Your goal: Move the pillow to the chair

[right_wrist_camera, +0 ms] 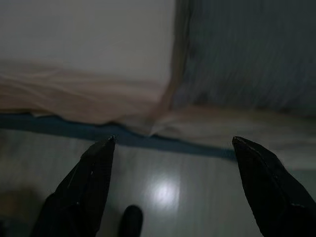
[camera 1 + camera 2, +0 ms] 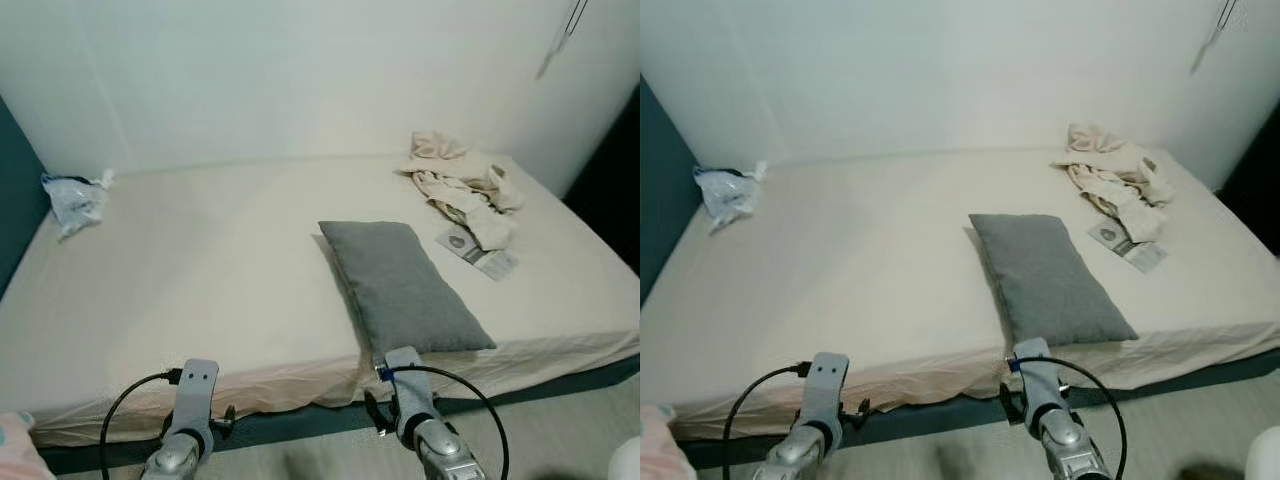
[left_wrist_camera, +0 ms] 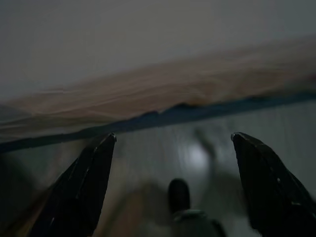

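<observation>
While both arms wait low at the near edge of the bed, nothing of the task is in hand yet.

Pillow: flat grey rectangular fabric pillow (image 2: 404,285) lies on the cream-sheeted bed (image 2: 200,270), right of centre, its near corner close to the mattress edge, just beyond the right arm.

Chair: cannot place it from these pictures.

Risk, grasp: soft and broad, the pillow probably sags from a one-corner pinch; a shallow bite on the near edge could slip as it lifts.

Risk, sheet: loose cream sheet bunches at the mattress edge under the pillow's near end; fingers closing low could catch sheet with the pillow and drag it.

Risk, neighbours: crumpled cream cloth pile (image 2: 462,185) and small printed packet (image 2: 480,252) sit near the pillow's far right side; a sweeping pull could disturb them. Crinkled clear plastic bag (image 2: 75,200) lies well apart, far left.

Right gripper (image 1: 173,187): fingers spread wide, holding nothing, touching nothing; aimed over pale floor at the bed edge, pillow ahead.

Left gripper (image 3: 173,185): fingers spread wide, empty, pointed at bed edge and floor, away from the pillow.
</observation>
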You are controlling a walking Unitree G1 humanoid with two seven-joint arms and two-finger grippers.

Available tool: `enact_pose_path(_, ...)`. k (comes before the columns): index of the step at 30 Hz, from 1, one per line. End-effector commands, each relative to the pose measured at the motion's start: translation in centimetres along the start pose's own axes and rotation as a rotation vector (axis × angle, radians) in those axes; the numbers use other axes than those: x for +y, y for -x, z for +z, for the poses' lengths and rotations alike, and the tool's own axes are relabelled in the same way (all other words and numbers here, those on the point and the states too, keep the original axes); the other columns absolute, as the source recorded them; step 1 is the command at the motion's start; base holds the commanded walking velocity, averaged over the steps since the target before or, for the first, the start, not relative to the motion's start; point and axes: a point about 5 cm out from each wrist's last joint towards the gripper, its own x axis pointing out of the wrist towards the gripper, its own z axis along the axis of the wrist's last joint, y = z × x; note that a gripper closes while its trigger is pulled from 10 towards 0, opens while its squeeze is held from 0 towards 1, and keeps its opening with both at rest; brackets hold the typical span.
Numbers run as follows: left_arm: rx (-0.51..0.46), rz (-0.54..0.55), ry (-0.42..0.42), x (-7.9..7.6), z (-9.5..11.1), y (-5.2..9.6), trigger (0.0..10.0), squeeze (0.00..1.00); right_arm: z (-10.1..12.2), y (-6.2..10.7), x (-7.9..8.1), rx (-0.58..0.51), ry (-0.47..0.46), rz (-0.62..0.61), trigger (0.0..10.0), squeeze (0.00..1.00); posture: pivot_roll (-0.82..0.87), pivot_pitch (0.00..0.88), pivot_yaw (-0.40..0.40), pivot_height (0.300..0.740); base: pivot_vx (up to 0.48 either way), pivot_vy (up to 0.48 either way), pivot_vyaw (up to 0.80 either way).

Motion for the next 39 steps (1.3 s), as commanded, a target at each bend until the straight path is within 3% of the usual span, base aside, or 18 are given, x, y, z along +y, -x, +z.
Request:
enact_pose_path(1,0.005,0.008,0.019,-0.1,-0.3,0.1,10.0,0.0,-0.1,0.1,0.1,0.0,0.012,0.012,10.0,0.0,0.0,0.104,-0.083,0.74,0.0,0.0,0.0)
enact_pose_path(3,-0.007,0.005,0.017,-0.8,-0.2,0.2,10.0,0.0,0.0,0.0,-0.5,0.011,0.026,0.015,10.0,0.0,-0.04,0.114,-0.114,0.74,0.0,0.0,0.0)
enact_pose_path(8,-0.058,0.044,0.03,-0.4,0.6,0.2,10.0,0.0,0.5,0.1,-0.8,-0.015,0.106,0.046,10.0,0.0,-0.06,0.13,-0.096,0.74,0.0,0.0,0.0)
enact_pose_path(12,-0.077,0.015,-0.017,-0.6,1.0,0.1,10.0,0.0,0.0,0.5,-2.0,-0.016,0.029,-0.032,10.0,0.0,-0.06,0.125,-0.049,0.74,0.0,0.0,0.0)
enact_pose_path(18,-0.023,-0.012,-0.044,-0.8,0.7,-0.3,10.0,0.0,-0.9,0.5,-2.2,0.039,0.0,-0.076,10.0,0.0,-0.09,0.101,-0.002,0.74,0.0,0.0,0.0)
enact_pose_path(24,-0.057,-0.078,-0.068,-2.3,2.6,-1.1,10.0,0.0,0.0,0.5,-1.7,-0.034,-0.033,-0.08,10.0,0.0,-0.12,0.093,0.051,0.74,0.0,0.0,0.0)
enact_pose_path(28,-0.042,-0.115,-0.106,-3.0,2.5,-1.2,10.0,0.0,-1.1,1.0,-1.9,0.0,-0.043,-0.11,10.0,0.0,-0.11,0.077,0.036,0.74,0.0,0.0,0.0)
enact_pose_path(33,-0.003,-0.038,-0.102,-2.0,1.5,-1.2,10.0,0.0,-2.3,1.2,-2.1,0.063,-0.013,-0.152,10.0,0.0,-0.08,0.071,-0.003,0.74,0.0,0.0,0.0)
enact_pose_path(35,-0.015,-0.033,-0.069,-1.9,1.5,-0.9,10.0,0.0,-2.2,1.1,-2.2,0.083,-0.002,-0.134,10.0,0.0,-0.06,0.073,-0.02,0.74,0.0,0.0,0.0)
enact_pose_path(36,-0.05,-0.056,-0.026,-2.4,1.7,-0.7,10.0,0.0,-1.5,0.8,-2.2,0.059,-0.04,-0.122,10.0,0.0,-0.03,0.055,-0.06,0.74,0.0,0.0,0.0)
enact_pose_path(39,-0.042,-0.097,-0.063,-2.6,1.5,-0.7,10.0,0.0,-1.3,0.5,-1.9,0.065,-0.071,-0.116,10.0,0.0,-0.03,0.048,-0.074,0.74,0.0,0.0,0.0)
